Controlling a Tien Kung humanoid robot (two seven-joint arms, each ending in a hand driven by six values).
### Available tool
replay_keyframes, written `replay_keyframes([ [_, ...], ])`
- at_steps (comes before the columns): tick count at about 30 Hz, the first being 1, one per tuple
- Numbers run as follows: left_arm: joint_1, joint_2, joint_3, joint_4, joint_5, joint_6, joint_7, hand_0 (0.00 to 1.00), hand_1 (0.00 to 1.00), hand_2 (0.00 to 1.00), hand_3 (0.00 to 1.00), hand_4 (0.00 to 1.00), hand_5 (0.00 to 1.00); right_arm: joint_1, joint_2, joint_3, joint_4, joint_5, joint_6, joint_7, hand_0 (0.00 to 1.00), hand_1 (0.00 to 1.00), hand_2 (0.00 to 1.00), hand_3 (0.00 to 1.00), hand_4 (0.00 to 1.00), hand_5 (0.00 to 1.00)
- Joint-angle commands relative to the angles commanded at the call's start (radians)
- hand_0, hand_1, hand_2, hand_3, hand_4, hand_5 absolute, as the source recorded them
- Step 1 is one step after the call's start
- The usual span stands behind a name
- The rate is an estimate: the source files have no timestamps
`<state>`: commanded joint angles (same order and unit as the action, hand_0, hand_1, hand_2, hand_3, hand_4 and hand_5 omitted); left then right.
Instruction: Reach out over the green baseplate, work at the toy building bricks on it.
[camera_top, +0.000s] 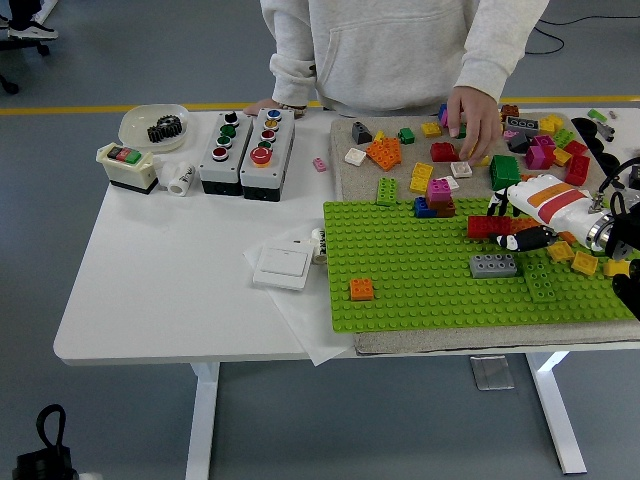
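My right hand (525, 222) reaches in from the right, wrist level, fingers (530, 239) loosely curled and pointing left. A bit of my left arm shows at the bottom left corner.

Single head view: camera high on robot's side, facing forward and down over white table (170, 290); near edge at bottom, person (400, 50) at far side. Moderately distant.
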<state>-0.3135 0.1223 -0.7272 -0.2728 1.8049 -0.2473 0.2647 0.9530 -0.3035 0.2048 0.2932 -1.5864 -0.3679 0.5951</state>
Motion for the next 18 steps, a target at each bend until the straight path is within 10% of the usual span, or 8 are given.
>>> replay_keyframes([
  [18,0.035,0.001,-0.016,0.007,0.013,0.000,0.003,0.770,0.764,0.763,0.606,0.686,0.598,-0.087,-0.133,0.251,0.291,-0.087,0.073,-0.222,0.204,0.399,0.492,0.511,0.650,0.457],
])
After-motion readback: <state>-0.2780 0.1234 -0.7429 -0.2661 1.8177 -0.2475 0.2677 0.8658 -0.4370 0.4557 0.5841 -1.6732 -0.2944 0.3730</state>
